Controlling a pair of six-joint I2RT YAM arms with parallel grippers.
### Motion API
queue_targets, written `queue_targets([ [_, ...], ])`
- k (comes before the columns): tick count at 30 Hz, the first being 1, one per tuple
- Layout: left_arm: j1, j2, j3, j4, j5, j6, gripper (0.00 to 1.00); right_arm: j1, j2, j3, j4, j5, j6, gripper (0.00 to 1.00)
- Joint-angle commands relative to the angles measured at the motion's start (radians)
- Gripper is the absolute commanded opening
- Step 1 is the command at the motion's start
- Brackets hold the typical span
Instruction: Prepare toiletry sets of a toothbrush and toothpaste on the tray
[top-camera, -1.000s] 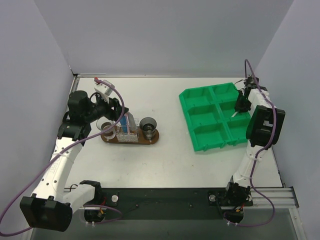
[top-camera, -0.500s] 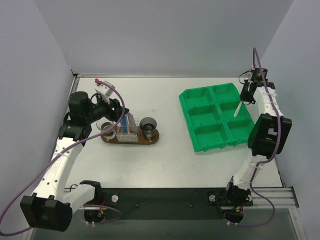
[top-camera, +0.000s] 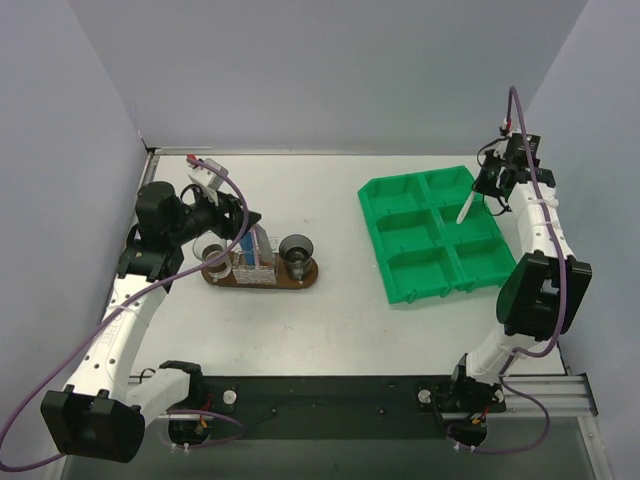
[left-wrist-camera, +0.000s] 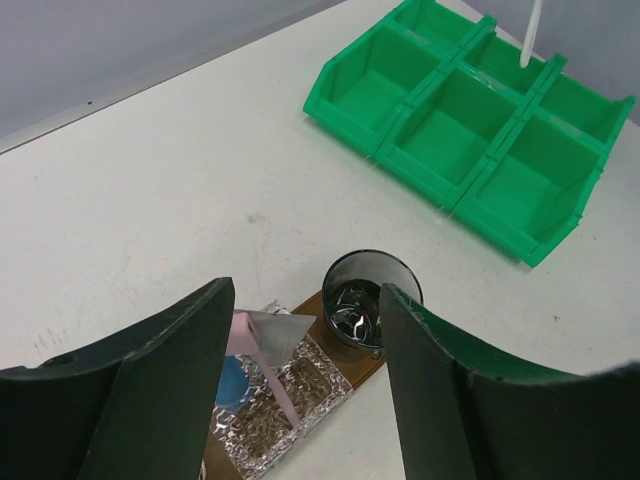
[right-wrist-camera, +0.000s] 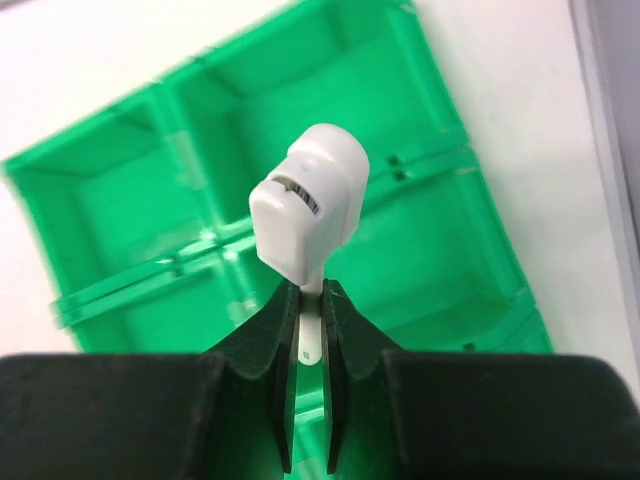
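Observation:
My right gripper (right-wrist-camera: 310, 330) is shut on a thin white toothbrush (right-wrist-camera: 308, 214), whose blocky white end sticks out beyond the jaws. Seen from above, that toothbrush (top-camera: 465, 208) hangs slanted from the right gripper (top-camera: 492, 182) over the back compartments of the green bin (top-camera: 400, 235). The dark brown oval tray (top-camera: 304, 283) lies at the left. On it a clear crinkled cup (left-wrist-camera: 300, 395) holds a blue toothpaste (left-wrist-camera: 233, 385) and a pink toothbrush (left-wrist-camera: 272, 378). My left gripper (left-wrist-camera: 305, 300) hovers open just above that cup, gripping nothing.
A dark round cup (left-wrist-camera: 370, 295) stands on the tray's right end and another cup (top-camera: 215, 255) on its left end. The green sectioned bin (left-wrist-camera: 470, 120) fills the right side of the table, its visible compartments bare. Grey walls close in on three sides.
The right gripper has lifted the white toothbrush out of the bin and carried it up and toward the back wall. The left arm has stayed where it was.

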Motion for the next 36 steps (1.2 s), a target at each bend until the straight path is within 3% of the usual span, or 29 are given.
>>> queue_targets([
  [1, 0.006, 0.012, 0.044, 0.098, 0.065, -0.090, 0.70, 0.027, -0.140, -0.004, 0.073, -0.178, -0.003, 0.00],
  [6, 0.001, 0.047, 0.076, 0.167, 0.181, -0.179, 0.69, 0.064, -0.188, 0.007, 0.081, -0.446, -0.008, 0.00],
  [12, -0.055, 0.112, 0.161, 0.170, 0.268, -0.248, 0.69, 0.194, -0.255, 0.025, -0.009, -0.713, -0.158, 0.00],
  [22, -0.241, 0.150, 0.218, 0.191, 0.226, -0.216, 0.69, 0.469, -0.396, -0.001, -0.091, -0.779, -0.318, 0.00],
  [26, -0.285, 0.179, 0.218, 0.288, 0.251, -0.254, 0.69, 0.568, -0.405, 0.019, -0.137, -0.816, -0.345, 0.00],
  [36, -0.354, 0.251, 0.222, 0.417, 0.301, -0.328, 0.69, 0.664, -0.384, 0.002, -0.164, -0.934, -0.342, 0.00],
])
